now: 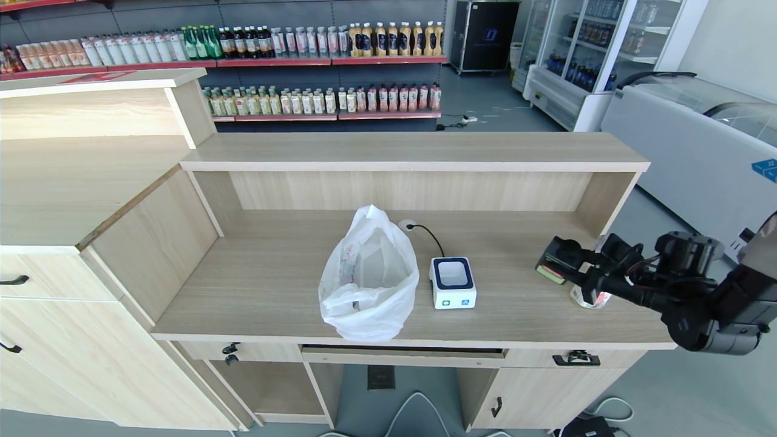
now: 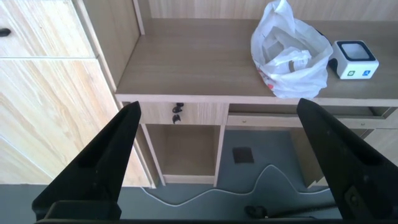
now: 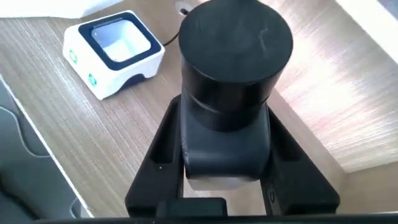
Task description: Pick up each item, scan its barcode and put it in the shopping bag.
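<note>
At the right end of the surface (image 1: pixel 273 285), your right jaws clamp a black-lidded container (image 3: pixel 236 50); a loose hold could drop it short of the scanner (image 1: pixel 453 282). Left jaws gape wide, empty.

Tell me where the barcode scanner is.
In the head view the barcode scanner sits on the counter, right of centre, immediately right of the white shopping bag.

Head cam fwd-down; scanner (image 1: pixel 452 282) in all views
</note>
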`<state>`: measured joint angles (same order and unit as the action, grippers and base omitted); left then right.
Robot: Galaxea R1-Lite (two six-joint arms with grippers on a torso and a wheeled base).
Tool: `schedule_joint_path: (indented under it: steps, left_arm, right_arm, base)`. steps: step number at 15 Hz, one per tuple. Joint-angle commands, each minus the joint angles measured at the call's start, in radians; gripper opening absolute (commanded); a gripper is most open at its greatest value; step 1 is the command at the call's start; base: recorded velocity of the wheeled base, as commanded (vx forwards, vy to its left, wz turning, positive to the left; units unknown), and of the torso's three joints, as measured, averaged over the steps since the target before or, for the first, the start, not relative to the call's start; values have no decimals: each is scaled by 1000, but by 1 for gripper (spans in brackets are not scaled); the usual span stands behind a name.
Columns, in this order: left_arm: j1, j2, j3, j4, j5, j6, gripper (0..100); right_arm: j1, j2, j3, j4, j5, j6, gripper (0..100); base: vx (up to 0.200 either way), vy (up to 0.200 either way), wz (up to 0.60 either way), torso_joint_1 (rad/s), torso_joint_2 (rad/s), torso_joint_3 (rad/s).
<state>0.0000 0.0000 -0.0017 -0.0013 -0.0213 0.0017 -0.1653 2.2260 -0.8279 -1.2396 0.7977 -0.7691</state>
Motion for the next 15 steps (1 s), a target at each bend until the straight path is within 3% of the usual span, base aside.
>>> schedule_joint_path:
  steps: [1,3,5,7,8,9,10,12,15]
  left_arm:
    - [0,0,0,0,0,0,100]
    - [0,0,0,0,0,0,100]
    - [0,0,0,0,0,0,100]
    - [0,0,0,0,0,0,100]
    - [0,0,0,0,1,0,100]
    - [0,0,0,0,0,0,100]
    - [0,0,0,0,1,0,100]
    - [0,0,0,0,0,0,100]
    - [0,0,0,0,1,0,100]
  right_arm:
    - [-88,-356,182,-55,29,-179,0]
    - [-100,-463,188,29,129,-283,0]
    - [-94,-592,207,190,244,-550,0]
    - [-71,-721,214,460,327,-958,0]
    - [-68,-799,223,583,331,-1147,0]
    - [-56,-858,236,643,328,-1242,0]
    - [-11,-934,270,695,318,-1346,0]
    - [178,-1120,363,718,299,-1524,0]
    - [317,-1135,369,712,295,-1708,0]
  base:
    - [0,0,0,0,0,0]
    - [0,0,0,0,0,0]
    - [0,0,0,0,0,0]
    - [0,0,0,0,0,0]
    - [0,0,0,0,0,0]
    - [0,0,0,0,0,0]
    - [0,0,0,0,0,0]
    - [0,0,0,0,0,0]
    - [0,0,0,0,0,0]
